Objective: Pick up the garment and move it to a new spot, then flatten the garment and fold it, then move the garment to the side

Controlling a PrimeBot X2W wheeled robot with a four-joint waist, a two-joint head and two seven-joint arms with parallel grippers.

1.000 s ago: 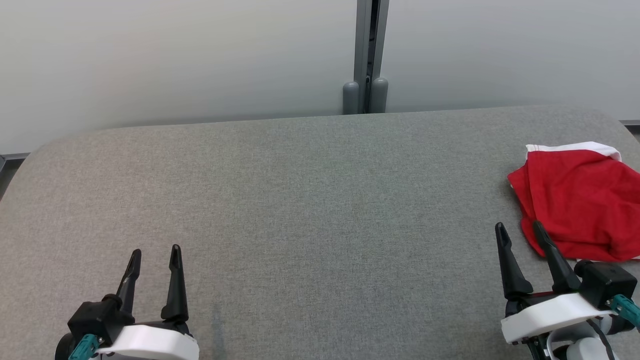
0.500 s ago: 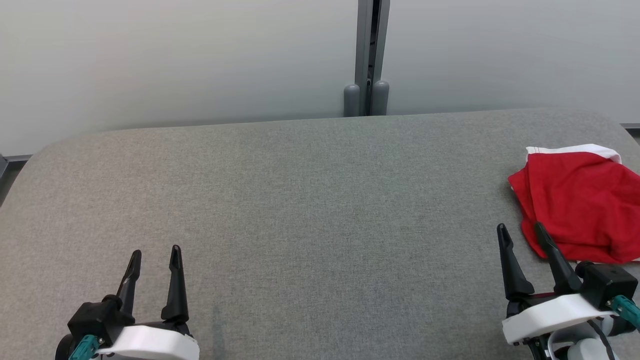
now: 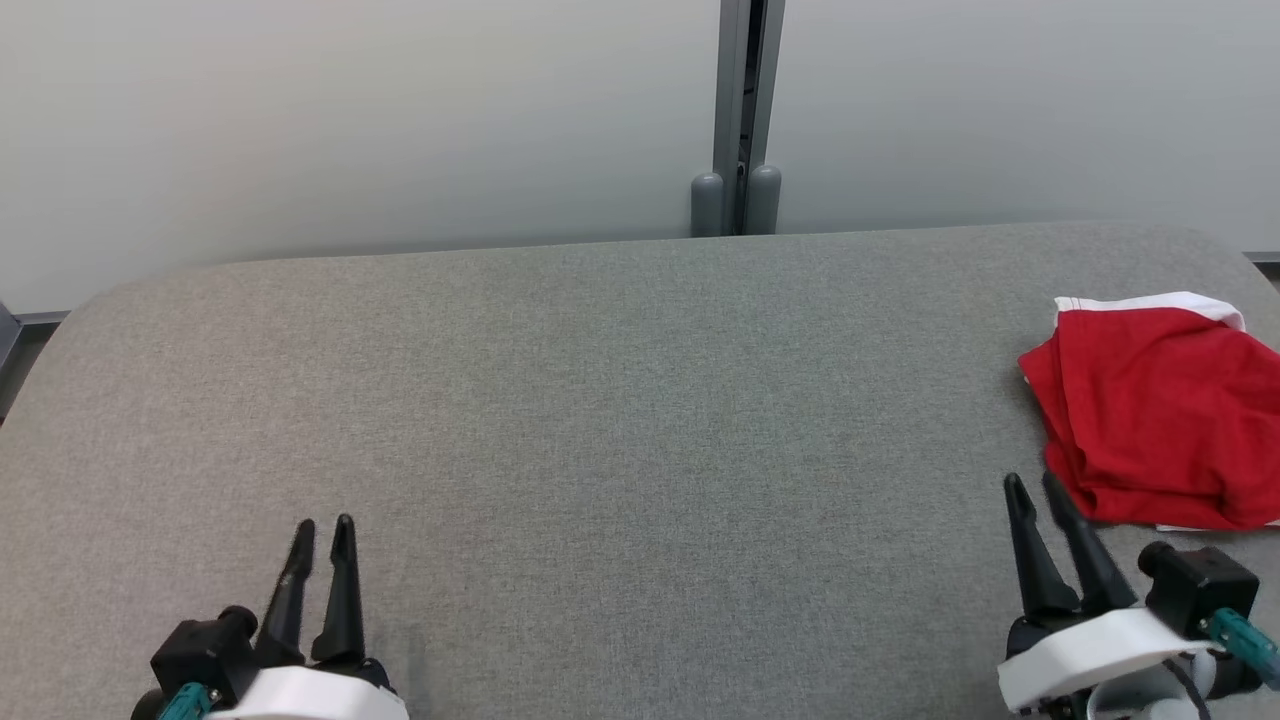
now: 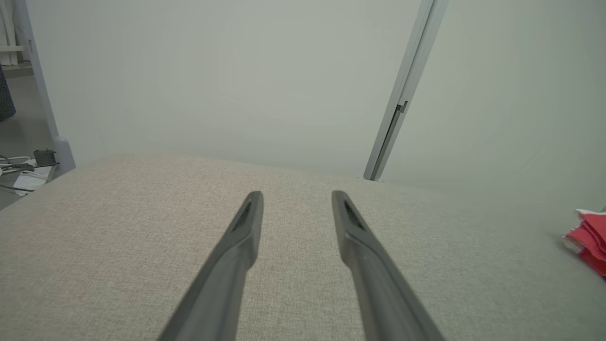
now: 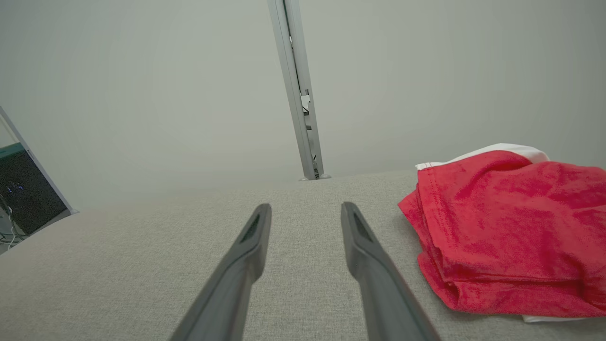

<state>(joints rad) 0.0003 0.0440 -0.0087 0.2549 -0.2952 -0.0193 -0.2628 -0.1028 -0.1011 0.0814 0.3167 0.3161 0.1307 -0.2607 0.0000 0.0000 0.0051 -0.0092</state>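
Rightward, red garment partly out of view.

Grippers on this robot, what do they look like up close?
The left gripper and right gripper match: each has two long, slim, matte black fingers tapering to pointed tips, slotted near the ends. They rise from a rounded white shell, beside a black block with a teal connector.

garment: on the desk, at its right edge, between far and near edges
left end effector: over the near-left corner, well apart from the garment
right end effector: over the near-right corner, just beside the garment
post: behind the far edge, near its middle
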